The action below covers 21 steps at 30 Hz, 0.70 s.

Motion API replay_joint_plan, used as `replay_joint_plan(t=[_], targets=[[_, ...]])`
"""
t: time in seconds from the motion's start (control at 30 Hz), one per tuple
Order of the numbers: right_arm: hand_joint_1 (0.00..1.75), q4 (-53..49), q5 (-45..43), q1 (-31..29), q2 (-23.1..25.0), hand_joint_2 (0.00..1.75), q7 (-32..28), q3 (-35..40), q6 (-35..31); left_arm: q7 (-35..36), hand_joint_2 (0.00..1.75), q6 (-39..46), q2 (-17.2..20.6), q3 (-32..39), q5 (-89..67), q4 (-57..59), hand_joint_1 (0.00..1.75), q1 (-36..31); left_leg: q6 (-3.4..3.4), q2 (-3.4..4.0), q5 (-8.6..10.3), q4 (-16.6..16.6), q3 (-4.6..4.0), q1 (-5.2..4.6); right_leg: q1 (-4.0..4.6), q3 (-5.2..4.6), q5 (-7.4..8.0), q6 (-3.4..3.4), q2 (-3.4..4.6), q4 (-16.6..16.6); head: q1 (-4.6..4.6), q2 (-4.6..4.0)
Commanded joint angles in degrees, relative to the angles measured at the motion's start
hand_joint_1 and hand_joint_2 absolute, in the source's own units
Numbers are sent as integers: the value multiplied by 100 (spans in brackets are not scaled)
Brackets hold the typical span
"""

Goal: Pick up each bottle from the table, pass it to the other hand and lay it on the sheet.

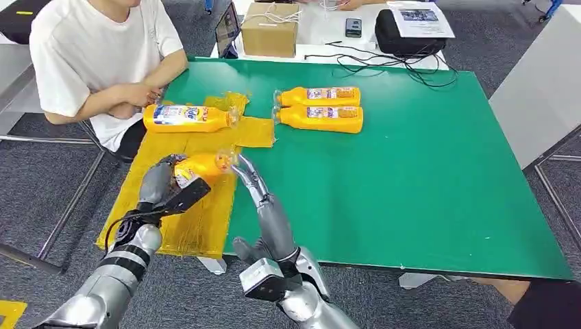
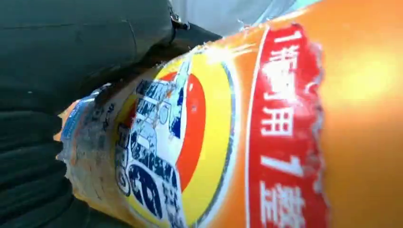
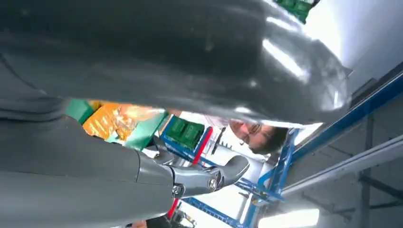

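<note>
Four bottles are in play, and I have one of them wrapped in my left hand (image 1: 162,179), fingers closed round the labelled end of the held bottle (image 1: 203,166) while its neck points toward three o'clock. In the left wrist view the label sits right against the palm, which I judge a firm grip. My right hand (image 1: 250,179) stands just at the neck end, fingers straight and apart, holding nothing; I cannot tell whether the tips touch the bottle. I take that as the right hand letting go so the left can carry alone. The held bottle hangs over the yellow sheet (image 1: 205,226), at about nine o'clock on the green table (image 1: 425,178), so laying it down looks like the next step. One laid bottle (image 1: 188,118) lies on the sheet toward twelve o'clock. Two waiting bottles (image 1: 318,110) lie side by side on bare table at about one o'clock, within reach of the right hand.
</note>
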Motion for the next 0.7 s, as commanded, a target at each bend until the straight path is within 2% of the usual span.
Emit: replay_joint_plan(t=[0.03,0.17,0.3,0.4,0.43,0.47,0.7], targets=[[0,-274,-191,24,-183,0,-7,230,195,158,175,-991,537,-857,-1109,1331,175,-841,-10,0,-10,0,27,12,9,27,-6,-10,17,-4,0,0],[0,-214,-275,-73,-182,0,-7,313,239,110,175,-1593,524,-1057,-1286,1449,175,-1069,-8,-4,-3,-1,26,6,5,19,-3,-8,3,0,-2,0],[0,-206,-283,-81,-181,0,-7,321,232,89,175,-1615,512,-1057,-1273,1450,175,-1061,-14,4,-7,-3,43,10,9,35,-3,-11,21,1,0,0],[0,-136,-333,-123,-182,0,-7,355,238,-206,175,-2110,446,-805,-858,1518,173,-1054,-16,7,-6,-3,47,11,9,36,-3,-11,20,5,-2,0],[0,-126,-348,-131,-179,0,-7,361,236,-228,175,-2134,423,-824,-856,1507,157,-1039,-12,4,-1,-4,39,6,5,29,-1,-8,11,4,0,0],[0,-92,-374,-154,-182,0,-7,390,205,-277,175,-2233,383,-760,-731,1493,47,-1017,-15,3,-4,-3,46,10,9,36,-3,-10,15,3,0,0],[0,-58,-395,-174,-188,0,-7,421,162,-248,175,-2331,301,-702,-604,1483,47,-990,-13,3,-6,-8,57,7,4,47,-4,-9,18,-1,-2,0]])
